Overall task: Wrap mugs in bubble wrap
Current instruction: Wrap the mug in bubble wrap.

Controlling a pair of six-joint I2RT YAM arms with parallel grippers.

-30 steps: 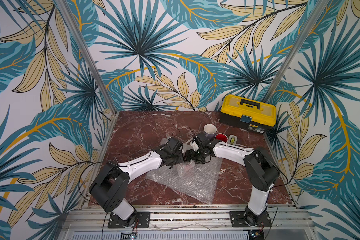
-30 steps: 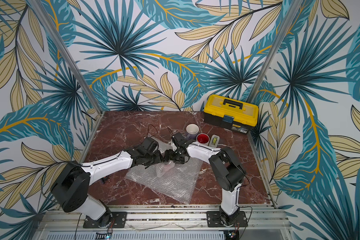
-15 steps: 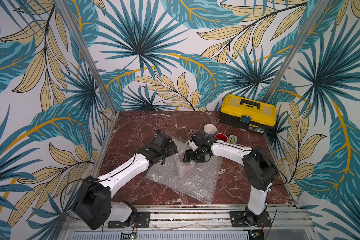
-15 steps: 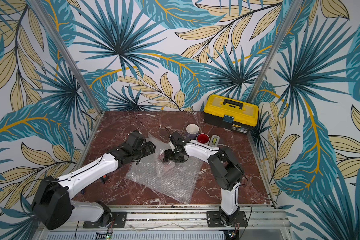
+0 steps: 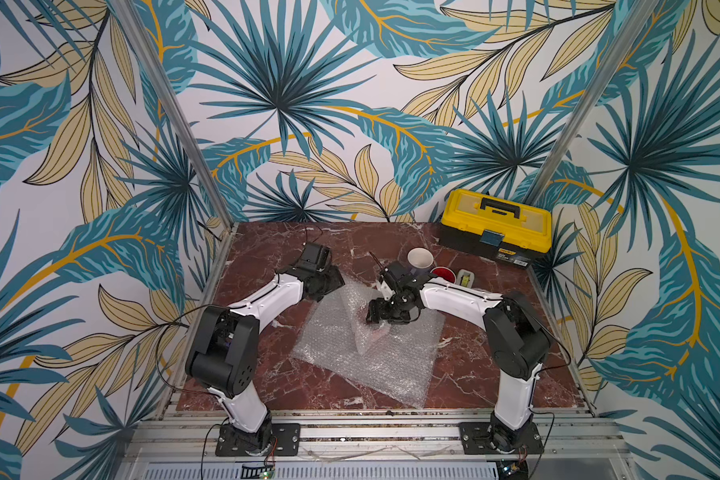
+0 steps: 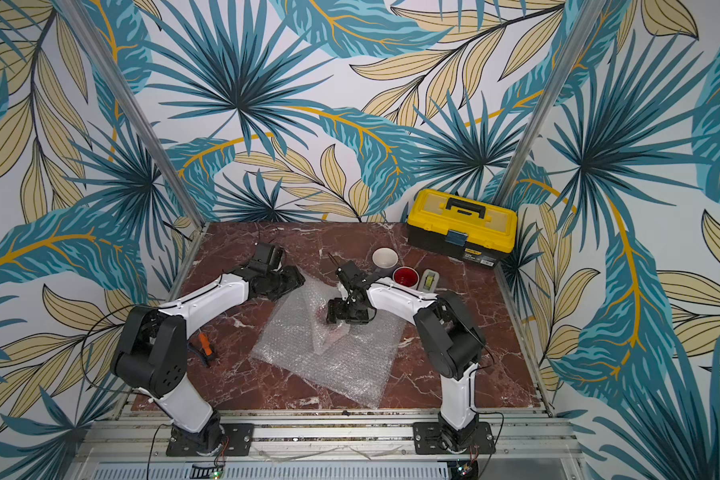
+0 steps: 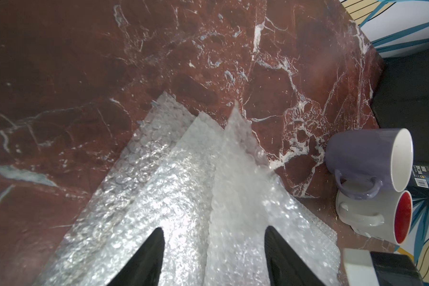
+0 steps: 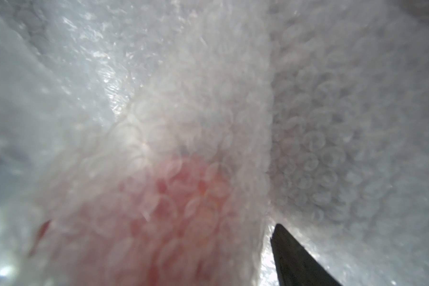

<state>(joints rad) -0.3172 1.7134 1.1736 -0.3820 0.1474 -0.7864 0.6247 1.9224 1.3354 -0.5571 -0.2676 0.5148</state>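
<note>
Several sheets of bubble wrap [image 5: 375,365] [image 6: 341,361] lie stacked mid-table. One flap is folded up over a red object [image 5: 377,332] [image 8: 174,210], which shows pink through it. My right gripper [image 5: 373,316] [image 6: 336,313] is shut on that covered object. Only one of its fingers [image 8: 292,255] shows; the wrap hides the other. My left gripper [image 5: 334,281] [image 7: 214,237] hangs open over the wrap's far left corner [image 7: 159,185] and holds nothing. The lavender mug [image 5: 420,259] [image 7: 364,153] and the white mug with red inside [image 5: 443,274] [image 7: 372,218] stand behind the right arm.
A small grey tape dispenser [image 5: 465,277] stands beside the white mug. A yellow and black toolbox [image 5: 495,226] fills the far right corner. An orange-handled tool [image 6: 204,345] lies by the left arm's base. Patterned walls close in three sides.
My left gripper has opened, let go of the wrap flap and pulled back from the centre to the far left. The flap now drapes over the red object. The right gripper has stayed put.
</note>
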